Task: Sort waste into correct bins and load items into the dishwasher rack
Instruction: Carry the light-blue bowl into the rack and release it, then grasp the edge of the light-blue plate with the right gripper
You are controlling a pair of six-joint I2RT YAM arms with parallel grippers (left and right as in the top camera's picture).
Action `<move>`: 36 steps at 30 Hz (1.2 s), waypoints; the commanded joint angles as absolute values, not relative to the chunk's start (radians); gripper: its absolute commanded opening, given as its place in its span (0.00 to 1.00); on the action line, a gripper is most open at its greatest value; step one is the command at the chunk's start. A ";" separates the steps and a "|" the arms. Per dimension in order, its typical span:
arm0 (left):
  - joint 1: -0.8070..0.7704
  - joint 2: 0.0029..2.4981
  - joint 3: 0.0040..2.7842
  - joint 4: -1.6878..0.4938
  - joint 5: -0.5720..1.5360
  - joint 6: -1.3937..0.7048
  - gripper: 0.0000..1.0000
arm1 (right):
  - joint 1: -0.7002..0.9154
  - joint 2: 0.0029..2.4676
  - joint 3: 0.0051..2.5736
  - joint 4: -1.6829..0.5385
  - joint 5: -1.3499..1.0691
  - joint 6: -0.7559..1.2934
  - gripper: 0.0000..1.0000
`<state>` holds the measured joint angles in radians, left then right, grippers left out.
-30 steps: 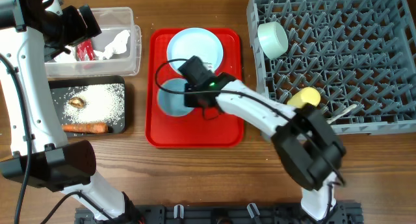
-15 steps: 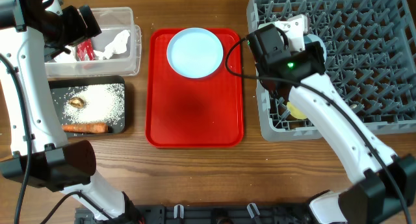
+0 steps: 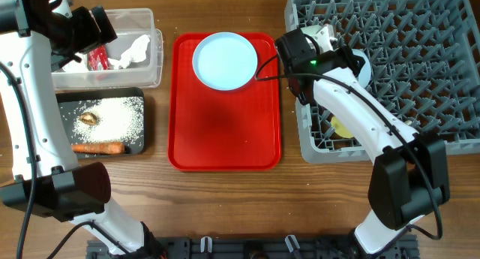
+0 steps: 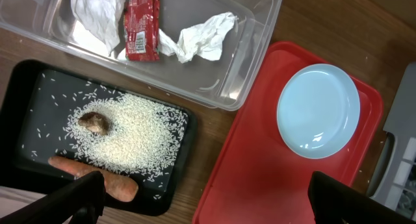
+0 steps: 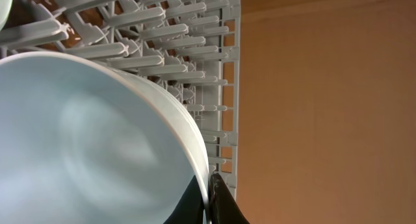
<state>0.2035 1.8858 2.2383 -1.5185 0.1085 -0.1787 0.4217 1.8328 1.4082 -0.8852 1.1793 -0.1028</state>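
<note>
right end effector (image 5: 209, 200) pinching mint bowl (image 5: 84, 139) rim over rack (image 5: 162, 29)

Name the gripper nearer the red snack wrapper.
Left. The left gripper hangs open above the clear tub holding the wrapper; the right gripper is across the red tray at the rack, clamping a bowl.

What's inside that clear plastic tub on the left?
In the tub lie crumpled white tissues and a red snack wrapper. Anything beneath them is covered.

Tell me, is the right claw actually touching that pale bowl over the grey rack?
Touching. The right wrist view shows the right gripper closed on the bowl rim, a dark finger on each side, no gap.
</note>
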 commanded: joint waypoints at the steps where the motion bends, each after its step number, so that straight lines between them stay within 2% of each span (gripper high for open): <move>1: 0.208 1.886 2.244 -1.518 0.103 -0.191 1.00 | 0.443 1.859 1.398 -0.908 1.098 -0.162 0.04; 6: 0.208 1.886 2.244 -1.518 0.103 -0.191 1.00 | 0.542 1.859 1.398 -0.942 1.022 -0.211 0.05; 7: 0.208 1.886 2.244 -1.518 0.103 -0.191 1.00 | 0.562 1.859 1.398 -0.960 0.952 -0.239 0.09; 9: 0.208 1.886 2.244 -1.519 0.103 -0.191 1.00 | 0.595 1.859 1.398 -0.978 0.881 -0.244 0.58; 10: 0.208 1.886 2.244 -1.519 0.103 -0.192 1.00 | 0.614 1.859 1.399 -0.978 0.881 -0.244 0.76; 11: 0.208 1.886 2.244 -1.519 0.103 -0.191 1.00 | 0.624 1.857 1.399 -0.971 0.881 -0.243 0.88; 14: 0.208 1.886 2.244 -1.519 0.103 -0.191 1.00 | 0.624 1.821 1.430 -0.912 0.872 -0.199 1.00; 17: 0.208 1.886 2.244 -1.518 0.103 -0.191 1.00 | 0.625 1.723 1.534 -0.844 0.649 -0.148 1.00; 21: 0.208 1.886 2.244 -1.518 0.103 -0.191 1.00 | 0.628 1.625 1.552 -0.761 -0.154 -0.151 1.00; 22: 0.208 1.886 2.244 -1.519 0.103 -0.191 1.00 | 0.628 1.632 1.547 -0.703 -0.246 -0.089 0.96; 23: 0.208 1.886 2.244 -1.519 0.103 -0.191 1.00 | 0.628 1.657 1.537 -0.599 -0.195 0.083 0.81; 26: 0.208 1.886 2.244 -1.518 0.103 -0.191 1.00 | 0.631 1.818 1.529 -0.424 0.144 0.454 0.82; 27: 0.208 1.886 2.244 -1.519 0.103 -0.191 1.00 | 0.630 1.865 1.530 -0.417 0.166 0.522 0.82; 31: 0.208 1.886 2.244 -1.518 0.103 -0.192 1.00 | 0.617 2.079 1.530 -0.439 0.157 0.702 0.76; 36: 0.208 1.886 2.244 -1.519 0.103 -0.191 1.00 | 0.612 2.159 1.530 -0.456 0.165 0.710 0.60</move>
